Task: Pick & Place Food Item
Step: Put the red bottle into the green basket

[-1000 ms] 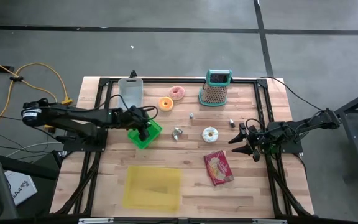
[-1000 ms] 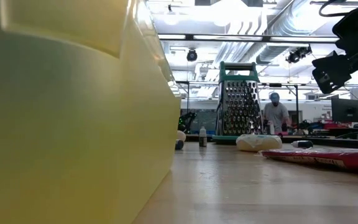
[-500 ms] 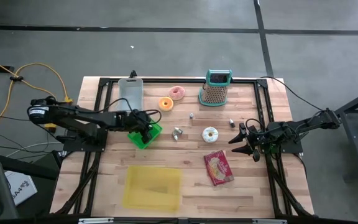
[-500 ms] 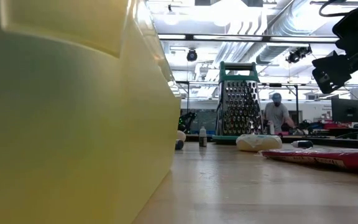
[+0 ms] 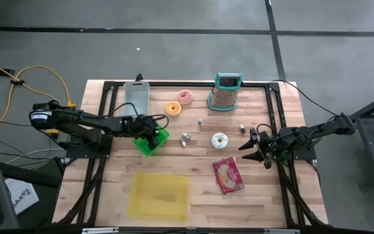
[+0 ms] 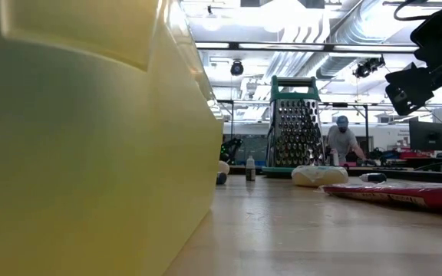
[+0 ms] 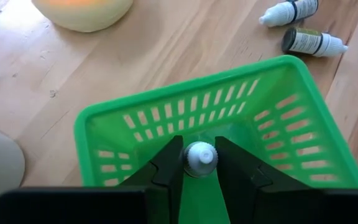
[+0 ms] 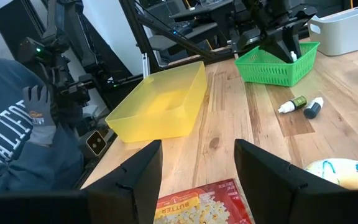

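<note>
My left gripper [image 7: 200, 163] hangs over the green basket [image 5: 151, 141], which sits at about nine o'clock from the table's [image 5: 193, 195] centre. Its fingers are narrowly parted around a small white-capped bottle [image 7: 200, 155], which fills the gap between them above the basket's floor. Just past the basket's far rim, two more little dropper bottles [image 7: 306, 42] lie on the wood, and an orange donut [image 5: 173, 108] sits at about one o'clock from the basket. My right gripper [image 5: 254, 151] waits at three o'clock near the table's edge, fingers spread wide and holding nothing. The white frosted donut [image 5: 219, 140] lies at about ten o'clock from it, and the red popcorn packet [image 5: 228, 175] at about seven. The yellow bin [image 5: 160, 195] rests at seven o'clock and the grater [image 5: 225, 93] stands at one.
</note>
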Motion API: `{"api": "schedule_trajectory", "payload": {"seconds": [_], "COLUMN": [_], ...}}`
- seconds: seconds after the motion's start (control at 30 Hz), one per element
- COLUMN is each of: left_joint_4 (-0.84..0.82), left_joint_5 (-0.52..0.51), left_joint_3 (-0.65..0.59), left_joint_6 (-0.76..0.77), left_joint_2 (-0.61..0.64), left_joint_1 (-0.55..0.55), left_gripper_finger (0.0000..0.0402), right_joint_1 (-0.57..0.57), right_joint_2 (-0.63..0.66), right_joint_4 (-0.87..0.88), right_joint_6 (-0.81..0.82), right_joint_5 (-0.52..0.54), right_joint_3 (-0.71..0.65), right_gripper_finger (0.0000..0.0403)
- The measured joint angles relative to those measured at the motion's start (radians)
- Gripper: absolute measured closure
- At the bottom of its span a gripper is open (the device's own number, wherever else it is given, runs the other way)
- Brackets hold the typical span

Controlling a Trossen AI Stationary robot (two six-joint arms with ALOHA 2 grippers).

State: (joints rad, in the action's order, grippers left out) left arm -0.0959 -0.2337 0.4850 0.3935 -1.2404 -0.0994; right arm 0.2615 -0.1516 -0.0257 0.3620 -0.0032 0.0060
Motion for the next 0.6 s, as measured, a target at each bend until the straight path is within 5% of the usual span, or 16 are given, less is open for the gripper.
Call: {"api": "schedule_trajectory", "payload": {"seconds": [0.6], "left_joint_4": [0.000], "left_joint_5": [0.001], "left_joint_3": [0.000], "left_joint_6": [0.000], "left_joint_2": [0.000], "left_joint_1": [0.000], "left_gripper_finger": [0.0285], "right_joint_1": [0.000], "right_joint_2": [0.000], "right_joint_4": [0.000], "right_joint_6": [0.000], "right_joint_5": [0.000], "right_joint_3": [0.000], "right_gripper_finger": [0.0215]}}
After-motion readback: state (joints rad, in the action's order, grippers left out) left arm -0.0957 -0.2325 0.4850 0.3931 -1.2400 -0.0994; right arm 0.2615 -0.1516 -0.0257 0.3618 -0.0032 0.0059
